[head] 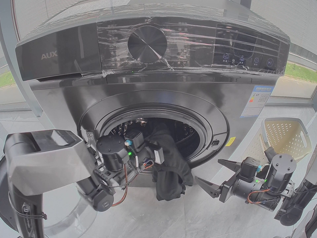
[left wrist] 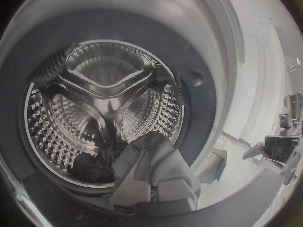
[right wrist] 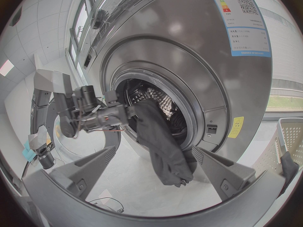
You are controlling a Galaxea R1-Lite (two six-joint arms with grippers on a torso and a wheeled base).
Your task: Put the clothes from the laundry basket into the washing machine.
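While tight on garment (head: 171, 172), end effector (left wrist: 153, 186).

A pale logo (head: 49, 55) is printed on the dark grey washing machine (head: 66, 99). A blue-and-white energy label (head: 257, 100) with a QR code is stuck at 2 o'clock of the round door opening (head: 188, 133), and a yellow warning sticker (head: 230, 141) at 3 o'clock. Their fine print cannot be read.

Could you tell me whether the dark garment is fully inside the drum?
Partly: the left gripper holds the dark garment at the drum mouth; most of it hangs outside.
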